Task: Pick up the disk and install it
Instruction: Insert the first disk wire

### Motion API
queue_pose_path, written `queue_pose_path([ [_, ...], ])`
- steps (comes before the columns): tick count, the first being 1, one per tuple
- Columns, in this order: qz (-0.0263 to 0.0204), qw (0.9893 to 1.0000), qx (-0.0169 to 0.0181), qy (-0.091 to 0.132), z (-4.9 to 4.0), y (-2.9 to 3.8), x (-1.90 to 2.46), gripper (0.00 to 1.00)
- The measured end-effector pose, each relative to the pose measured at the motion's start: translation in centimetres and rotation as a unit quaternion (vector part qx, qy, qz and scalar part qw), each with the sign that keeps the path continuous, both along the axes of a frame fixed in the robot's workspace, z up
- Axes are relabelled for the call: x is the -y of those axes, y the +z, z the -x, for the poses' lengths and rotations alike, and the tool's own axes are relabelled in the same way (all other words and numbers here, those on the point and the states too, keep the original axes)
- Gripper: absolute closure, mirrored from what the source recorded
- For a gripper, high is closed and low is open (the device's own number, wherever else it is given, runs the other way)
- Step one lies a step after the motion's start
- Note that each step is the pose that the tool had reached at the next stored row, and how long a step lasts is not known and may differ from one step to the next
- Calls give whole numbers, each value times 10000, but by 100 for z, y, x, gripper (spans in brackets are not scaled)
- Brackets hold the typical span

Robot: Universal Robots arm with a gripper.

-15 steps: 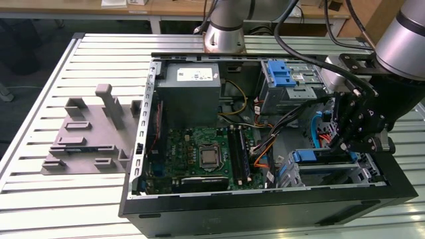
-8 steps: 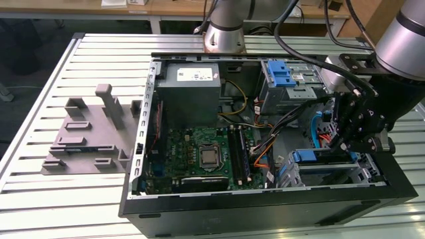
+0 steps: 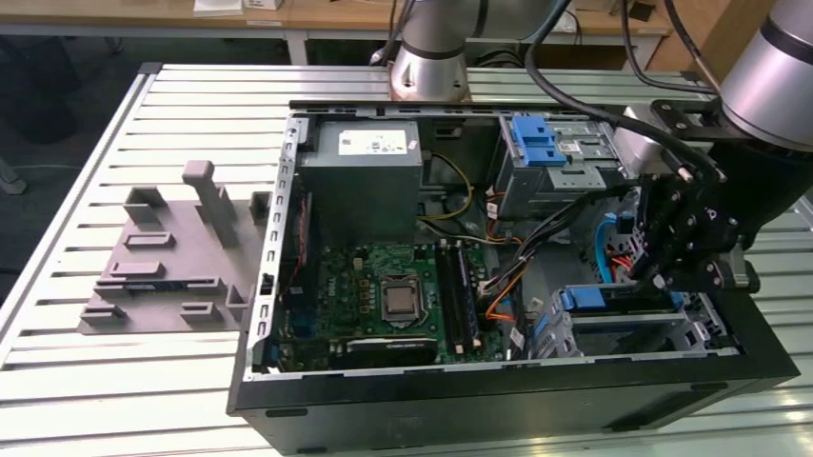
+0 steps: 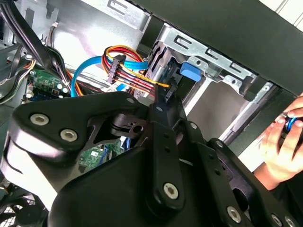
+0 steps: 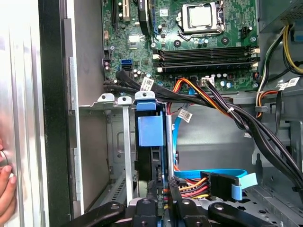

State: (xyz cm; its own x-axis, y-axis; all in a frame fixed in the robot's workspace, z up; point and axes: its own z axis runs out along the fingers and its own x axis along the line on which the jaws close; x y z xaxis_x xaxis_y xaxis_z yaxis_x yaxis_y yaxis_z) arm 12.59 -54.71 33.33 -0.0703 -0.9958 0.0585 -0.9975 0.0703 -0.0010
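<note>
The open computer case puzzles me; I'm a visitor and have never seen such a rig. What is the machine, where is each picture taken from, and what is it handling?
The exterior view looks on from off the machine. A robot arm reaches into an open computer case on a slatted table, beside a grey fixture plate. Both wrist views come from cameras riding on the arm. In the first wrist view, its black tool sits right at the disk, which stands on edge in a metal bay. A person's hand waits outside the case.
</note>
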Motion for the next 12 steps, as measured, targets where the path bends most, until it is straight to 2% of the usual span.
queue_pose_path([
  [4, 1, 10000, -3, 0, 0, 54, 0, 76],
  [5, 0, 10000, -5, 0, -1, 55, 0, 78],
  [6, -1, 10000, -5, 0, -1, 55, -1, 84],
  [7, -1, 10000, -6, 0, -2, 55, -1, 84],
  [8, 0, 10000, -7, 1, -5, 56, -1, 89],
  [12, -5, 10000, -7, 0, -19, 50, 9, 89],
])
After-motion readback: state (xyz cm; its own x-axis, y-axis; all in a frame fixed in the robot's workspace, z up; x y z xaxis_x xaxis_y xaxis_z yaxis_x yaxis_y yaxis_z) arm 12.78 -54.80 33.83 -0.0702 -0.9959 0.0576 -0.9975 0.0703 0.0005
